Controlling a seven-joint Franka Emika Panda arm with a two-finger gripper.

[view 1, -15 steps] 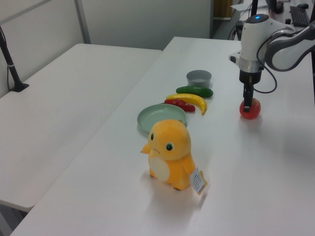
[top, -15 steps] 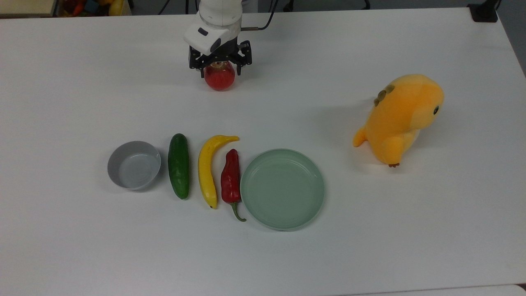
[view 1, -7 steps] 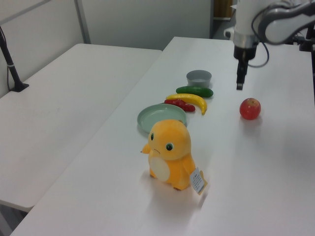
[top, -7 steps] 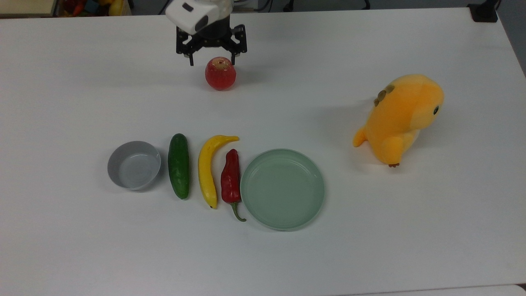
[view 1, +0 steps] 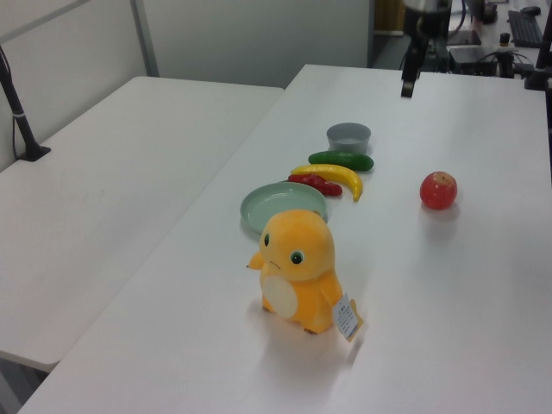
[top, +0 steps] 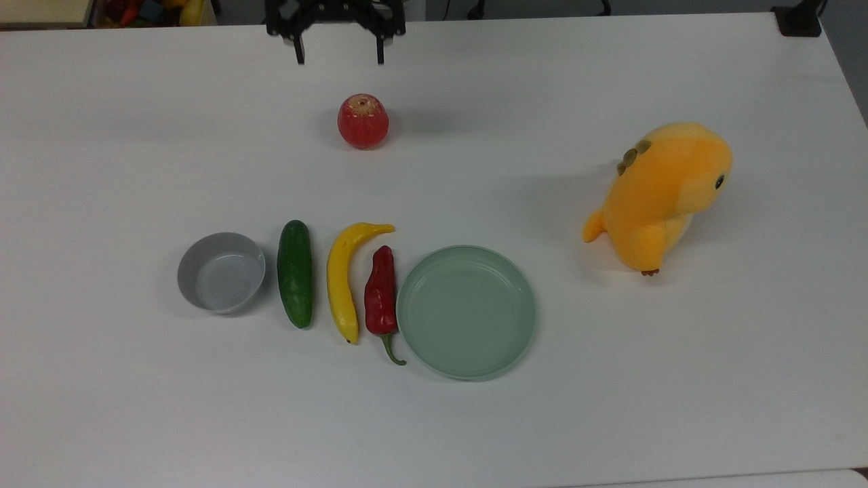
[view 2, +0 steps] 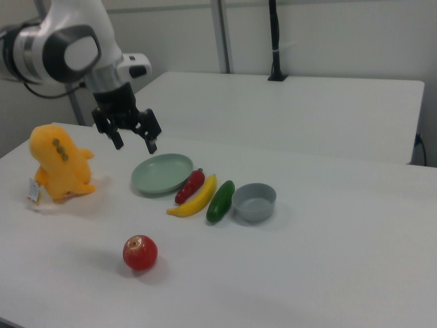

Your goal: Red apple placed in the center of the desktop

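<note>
The red apple sits alone on the white desktop, stem dimple up, in the upper middle of the top view. My gripper hangs open well above the table, its two black fingers spread wide with nothing between them. In the top view it is at the top edge, beyond the apple and apart from it.
A row lies in the top view's lower middle: grey bowl, cucumber, banana, red chili pepper, green plate. An orange plush toy stands at the top view's right. A second white table adjoins.
The gripper rose and drew back toward the top view's top edge. The apple has stayed where it was set down.
</note>
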